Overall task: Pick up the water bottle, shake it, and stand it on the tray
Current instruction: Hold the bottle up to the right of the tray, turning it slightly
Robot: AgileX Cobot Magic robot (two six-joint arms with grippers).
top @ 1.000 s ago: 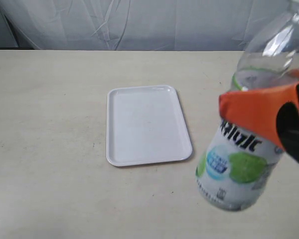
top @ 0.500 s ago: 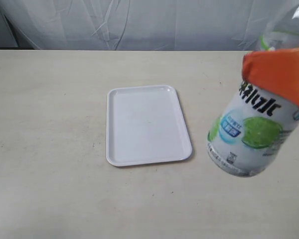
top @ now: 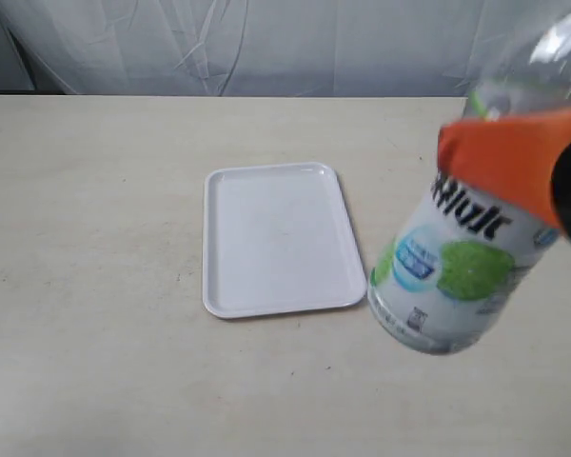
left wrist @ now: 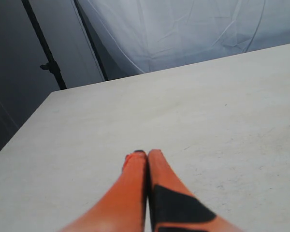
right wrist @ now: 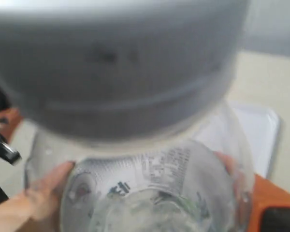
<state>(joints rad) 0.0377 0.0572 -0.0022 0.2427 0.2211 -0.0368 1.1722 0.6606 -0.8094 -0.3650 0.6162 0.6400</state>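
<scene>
- A small clear plastic water bottle (top: 447,276) with a white-and-green label hangs tilted at the right of the exterior frame, blurred and apparently clear of the beige table (top: 95,190).
- The orange-fingered right gripper (top: 510,164) clamps its upper body.
- The flat white rectangular tray (top: 281,238) lies at centre frame, unoccupied.
- The left gripper (left wrist: 146,157) has its fingers pressed together.

Soft, even, bright light on matte beige table (top: 95,286). Flat white rectangular plastic tray (top: 281,238) casts a thin shadow at its 6 o'clock rim. Clear plastic water bottle w/ green-circle label (top: 452,276), 3 o'clock in ext. view, is motion-blurred; its white screw cap (right wrist: 121,63) is defocused in rt wrist view.
</scene>
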